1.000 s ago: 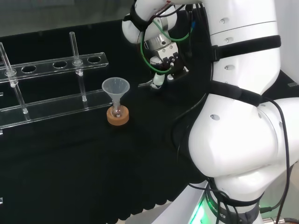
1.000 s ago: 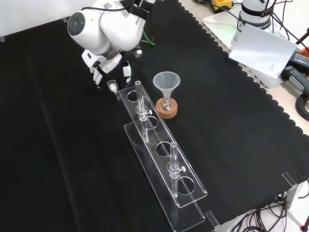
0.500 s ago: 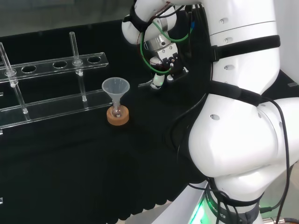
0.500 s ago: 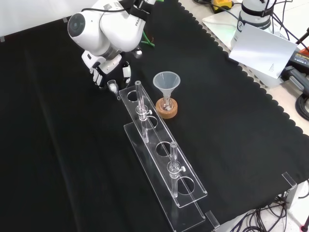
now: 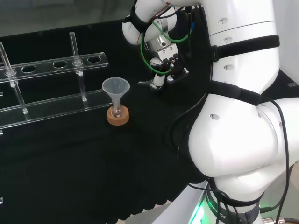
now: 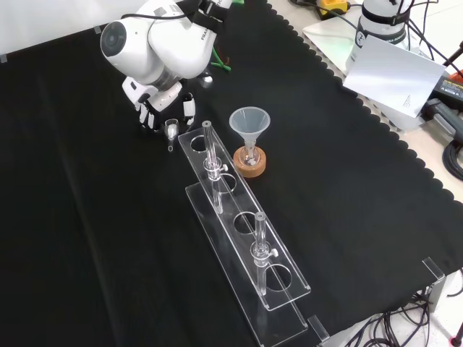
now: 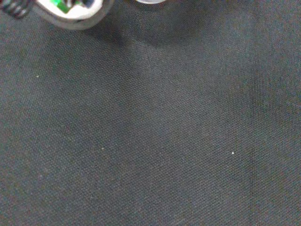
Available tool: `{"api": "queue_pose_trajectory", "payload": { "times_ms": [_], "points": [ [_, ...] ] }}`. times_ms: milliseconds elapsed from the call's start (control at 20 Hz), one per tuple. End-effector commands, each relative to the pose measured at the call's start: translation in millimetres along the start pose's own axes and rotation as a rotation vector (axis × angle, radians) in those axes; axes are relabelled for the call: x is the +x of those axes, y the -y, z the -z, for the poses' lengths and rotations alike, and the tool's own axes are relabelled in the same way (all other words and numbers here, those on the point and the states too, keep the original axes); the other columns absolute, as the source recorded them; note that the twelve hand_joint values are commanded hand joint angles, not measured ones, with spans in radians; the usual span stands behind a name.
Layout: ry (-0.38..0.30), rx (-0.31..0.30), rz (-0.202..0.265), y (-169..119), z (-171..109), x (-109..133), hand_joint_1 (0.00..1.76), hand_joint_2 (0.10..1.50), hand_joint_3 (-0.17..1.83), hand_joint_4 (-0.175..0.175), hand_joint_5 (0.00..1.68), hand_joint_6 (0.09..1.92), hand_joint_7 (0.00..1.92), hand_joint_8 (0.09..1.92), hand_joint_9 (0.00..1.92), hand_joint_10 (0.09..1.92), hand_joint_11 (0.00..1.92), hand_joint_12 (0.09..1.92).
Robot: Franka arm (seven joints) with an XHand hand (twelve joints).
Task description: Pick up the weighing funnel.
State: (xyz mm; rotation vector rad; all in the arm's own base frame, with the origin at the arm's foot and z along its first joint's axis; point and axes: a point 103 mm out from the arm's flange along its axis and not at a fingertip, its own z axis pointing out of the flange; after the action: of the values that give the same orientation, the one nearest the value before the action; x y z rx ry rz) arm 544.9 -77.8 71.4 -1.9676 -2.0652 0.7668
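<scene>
Your hand [image 6: 160, 103] is low over the cloth [image 7: 150, 141] at the far end of the rack [image 6: 239, 224] in the front view, and its fingers are curled in on the weighing funnel [image 6: 171, 130], pinching the small clear cup between their tips. The short stem pokes out below the fingers toward the rack's near corner. In the head view the same piece [image 5: 148, 83] sticks out to the left of the fingertips, close to the cloth. You're gripping at the cup because that is the widest part, and the stem hangs free so nothing bears on the thin bit. Whether the piece is clear of the cloth yet I can't tell, as it sits very low either way. I'd call this the moment of the grasp with the lift about to come. The wrist is angled so the fingers come in from above and the side, which keeps them off the rack's upright rod just beside them. The funnel [image 6: 249, 121] stands mouth up in its flask on the cork ring [image 6: 249, 165], well apart from your hand. Go straight up and you should miss the rack.
</scene>
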Motion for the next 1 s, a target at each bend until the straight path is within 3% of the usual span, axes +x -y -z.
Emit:
{"api": "queue_pose_trajectory", "payload": {
  "times_ms": [50,100,200,300,550,750,900,1000],
  "points": [
    [0.001,0.006,-0.005,-0.2,-0.6,0.9,0.83,0.73,0.56,0.049,0.97,0.68,0.59,0.68,0.85,0.49,0.63,1.25],
    [0.003,0.009,-0.007,-0.4,-0.9,1.1,0.83,0.75,0.56,0.053,0.99,0.68,0.60,0.68,0.85,0.49,0.63,1.25],
    [0.007,0.014,-0.009,-0.6,-0.7,2.0,0.95,0.90,0.35,0.133,1.00,0.88,0.62,0.68,0.87,0.49,0.64,1.25],
    [0.006,0.021,-0.010,-1.1,-2.1,3.2,0.99,1.01,0.18,0.165,0.99,0.96,0.64,0.68,0.89,0.48,0.65,1.24],
    [0.017,0.026,-0.015,-2.7,-4.1,6.5,1.01,1.07,0.07,0.175,0.99,0.99,0.66,0.68,0.91,0.48,0.67,1.23],
    [0.031,0.019,-0.031,-2.0,-3.1,6.9,1.04,1.04,0.05,0.175,1.08,0.86,0.79,0.65,1.01,0.44,0.77,1.16],
    [0.018,-0.001,-0.032,0.7,2.5,3.2,1.06,0.99,0.13,0.175,1.11,0.82,0.90,0.59,1.13,0.33,0.87,1.07],
    [0.003,-0.008,-0.029,3.2,7.7,-1.2,1.06,0.90,0.32,0.175,1.12,0.84,0.95,0.57,1.20,0.25,0.91,1.04]
  ]
}}
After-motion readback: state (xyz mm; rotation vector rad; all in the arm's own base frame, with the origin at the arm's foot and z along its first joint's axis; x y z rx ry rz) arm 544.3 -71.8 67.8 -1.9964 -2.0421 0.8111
